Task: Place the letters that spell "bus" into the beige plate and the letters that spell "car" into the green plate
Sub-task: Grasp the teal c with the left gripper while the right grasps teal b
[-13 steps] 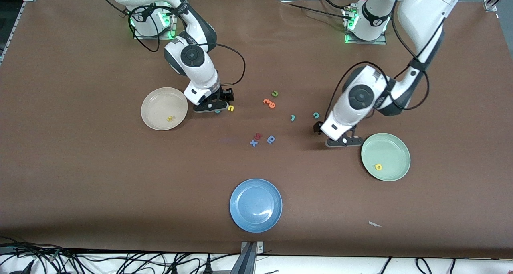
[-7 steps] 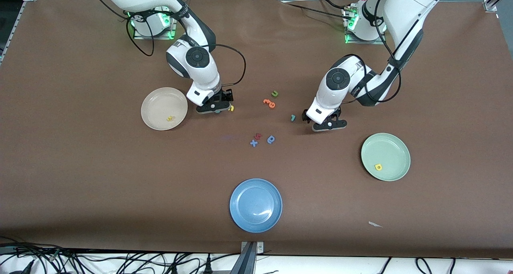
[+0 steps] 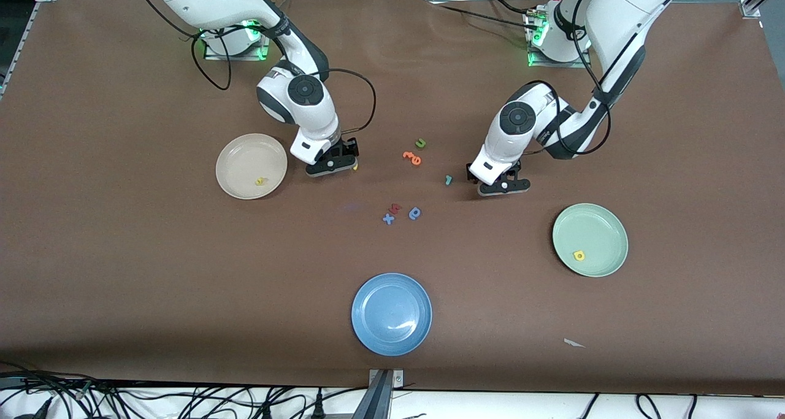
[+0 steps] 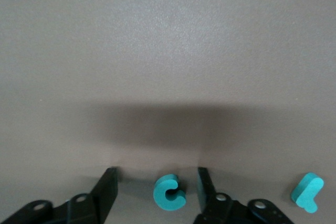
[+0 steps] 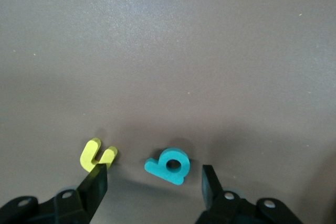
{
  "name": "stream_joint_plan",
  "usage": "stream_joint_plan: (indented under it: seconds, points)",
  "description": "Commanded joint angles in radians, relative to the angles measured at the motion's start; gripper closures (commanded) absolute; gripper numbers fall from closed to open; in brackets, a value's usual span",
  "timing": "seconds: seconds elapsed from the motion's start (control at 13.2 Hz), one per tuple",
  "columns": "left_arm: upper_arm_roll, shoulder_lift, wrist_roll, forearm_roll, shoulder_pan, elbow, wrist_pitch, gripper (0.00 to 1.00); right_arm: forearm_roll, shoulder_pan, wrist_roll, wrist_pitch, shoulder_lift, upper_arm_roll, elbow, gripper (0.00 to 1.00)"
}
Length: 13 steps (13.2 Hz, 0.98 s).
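Note:
The teal "c" (image 4: pixel 169 192) lies flat on the table between the fingers of my left gripper (image 4: pixel 156 181), which is open with a gap on each side of the letter. The teal "r" (image 4: pixel 308 192) lies just outside that gripper. My right gripper (image 5: pixel 153 180) is low over the table beside the beige plate (image 3: pixel 236 155) and stands open around the teal "b" (image 5: pixel 168 165). The yellow "u" (image 5: pixel 97 155) lies against the tip of one of its fingers. A yellow letter (image 3: pixel 260 181) lies in the beige plate. The yellow "a" (image 3: pixel 578 255) lies in the green plate (image 3: pixel 604 232).
A green "u" (image 3: pixel 420 143) and orange letters (image 3: pixel 413 157) lie mid-table between the two grippers. A blue "x" (image 3: pixel 388 219), a red letter (image 3: pixel 395 208) and a darker blue "a" (image 3: pixel 415 213) lie nearer the front camera. The blue plate (image 3: pixel 391 314) sits near the front edge.
My left gripper has moved from beside the green plate to over the teal "c" and come down round it, its fingers narrowing. My right gripper has shifted slightly and settled over the teal "b".

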Motion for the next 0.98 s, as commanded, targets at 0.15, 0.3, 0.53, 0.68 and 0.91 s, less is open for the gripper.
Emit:
stream_joint_plan:
  seconds: [0.15,0.3,0.53,0.68,0.91]
  points:
    - [-0.015,-0.034,-0.006,0.036,0.019,-0.045,0.012,0.51,-0.089,-0.042,0.019,0.076,0.002,-0.002,-0.050,0.19]
    - [-0.015,-0.030,-0.006,0.036,0.017,-0.048,0.012,0.55,-0.094,-0.042,0.048,0.101,0.008,-0.002,-0.056,0.19]
    - [-0.017,-0.030,-0.006,0.036,0.017,-0.048,0.012,0.57,-0.157,-0.042,0.108,0.104,0.021,-0.002,-0.053,0.23]
    - [-0.021,-0.030,-0.008,0.036,0.016,-0.049,0.012,0.58,-0.168,-0.041,0.125,0.104,0.022,-0.002,-0.051,0.29]
    - [-0.027,-0.028,-0.010,0.034,0.017,-0.054,0.012,0.63,-0.168,-0.042,0.125,0.104,0.022,-0.002,-0.051,0.36]
